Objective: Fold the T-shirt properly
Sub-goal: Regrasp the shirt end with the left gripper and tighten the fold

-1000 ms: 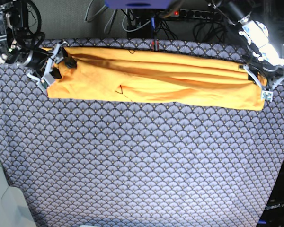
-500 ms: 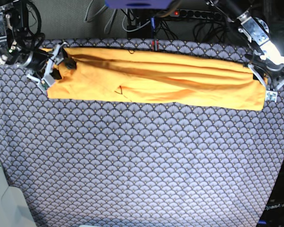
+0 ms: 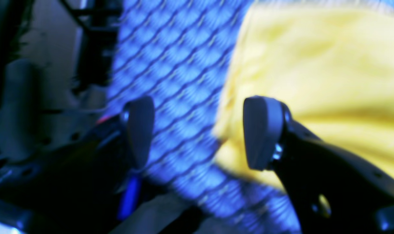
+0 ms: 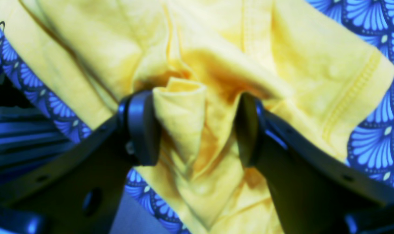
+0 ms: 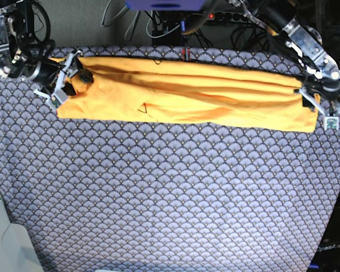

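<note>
Plain yellow-orange cloth T-shirt [image 5: 187, 99] lies folded into a band; left tool [image 3: 197, 133] open, clear; right tool [image 4: 197, 126] open, straddling a bunched end

A table [image 5: 158, 198] covered in a blue-grey cloth [image 5: 170, 226] printed with a fan-scale pattern fills the base view, cables and a power strip [image 5: 238, 17] showing beyond its far edge. One thing lies on it — the T-shirt [image 5: 187, 96], folded into a long orange-yellow band along the far side, reaching nearly from the left edge to the right. The near two-thirds of the cloth shows only its pattern — flat and unwrinkled.
</note>
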